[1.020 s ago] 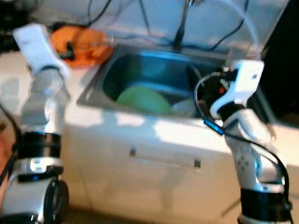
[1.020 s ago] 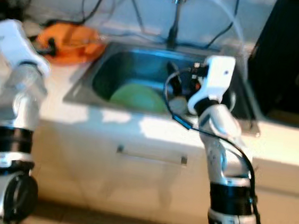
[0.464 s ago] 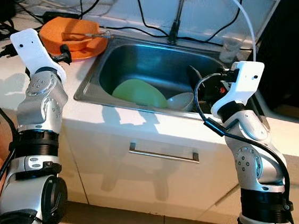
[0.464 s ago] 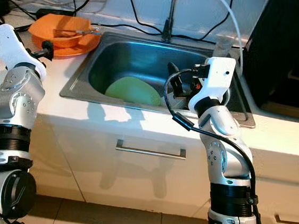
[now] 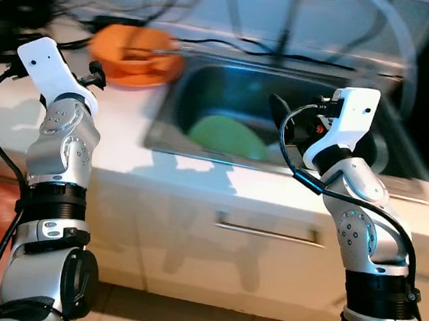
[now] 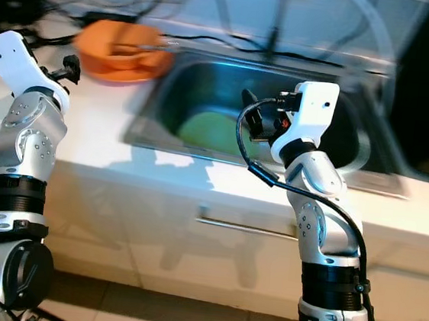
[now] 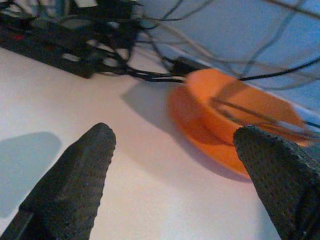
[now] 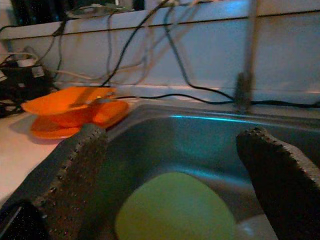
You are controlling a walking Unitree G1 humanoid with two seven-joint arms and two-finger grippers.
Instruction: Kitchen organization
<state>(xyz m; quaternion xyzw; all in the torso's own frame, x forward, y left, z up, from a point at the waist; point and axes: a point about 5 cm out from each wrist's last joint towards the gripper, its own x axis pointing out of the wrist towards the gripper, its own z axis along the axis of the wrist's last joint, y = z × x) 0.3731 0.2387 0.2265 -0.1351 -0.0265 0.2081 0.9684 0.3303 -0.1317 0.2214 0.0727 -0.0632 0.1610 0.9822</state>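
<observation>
**Green plate in the sink lay straight ahead of the right gripper's open jaws**

Right gripper [image 8: 170, 165] stood raised at the front edge of the sink [image 5: 201, 140], jaws spread wide and holding nothing. In its wrist view the green plate [image 8: 175, 210] sat low between the two fingers, down in the basin and apart from both of them. Head views placed the plate [image 5: 228, 137] on the sink floor toward the near wall, just to the robot's left of that gripper. A pale dish lay beside it, mostly hidden behind the arm; its kind could not be told.

Left gripper [image 7: 180, 165] hovered over the white counter [image 7: 125, 200], jaws likewise parted and empty. The orange bowl [image 7: 240, 112], on an orange plate with a wire utensil in it, sat ahead of those fingers and off toward the sink side, not touching them.

Judgement: the right arm was much the nearer to the green plate, and a reach would go forward and down into the basin. The left arm was the nearer to the orange bowl. Head views were blurred, so fine spacing stayed uncertain.
</observation>
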